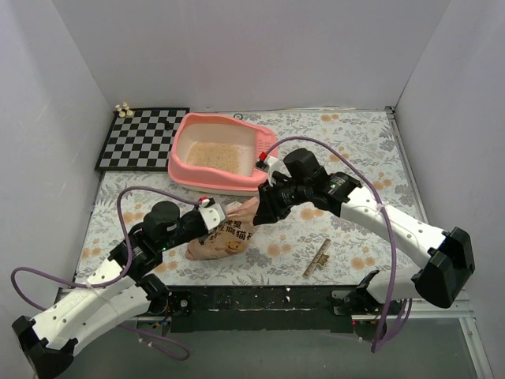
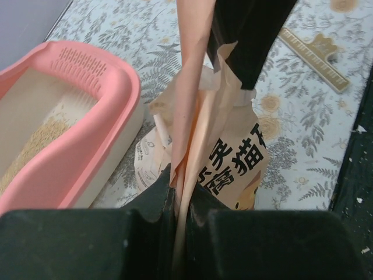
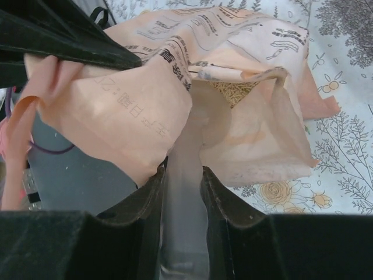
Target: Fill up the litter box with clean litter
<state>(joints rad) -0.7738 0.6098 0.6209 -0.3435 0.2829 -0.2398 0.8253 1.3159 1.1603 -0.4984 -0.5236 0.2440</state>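
Left gripper [image 2: 176,186] is nearest to its wrist camera. Its black jaws are pressed together on a thin flap of the bag [image 2: 233,157], a crinkled tan-orange one with Chinese print, and the flap rises from the jaws toward 12 o'clock. Right gripper [image 3: 183,172] is clamped on the handle of the translucent scoop [image 3: 183,149], whose front end goes into the open mouth of the bag. A little clean litter [image 3: 233,92] shows inside the bag at 1 o'clock from these jaws.

From above, both grippers meet at the bag, which lies on the flowered table [image 1: 355,142] between the two arms. The litter box [image 1: 217,183] stands at 12 o'clock from the bag, just beside it, and more clean litter [image 1: 211,154] covers part of its floor. A checkerboard [image 1: 142,138] lies at 9 o'clock from the box. A gold ruler-like strip [image 1: 317,257] lies at 3 o'clock from the bag.
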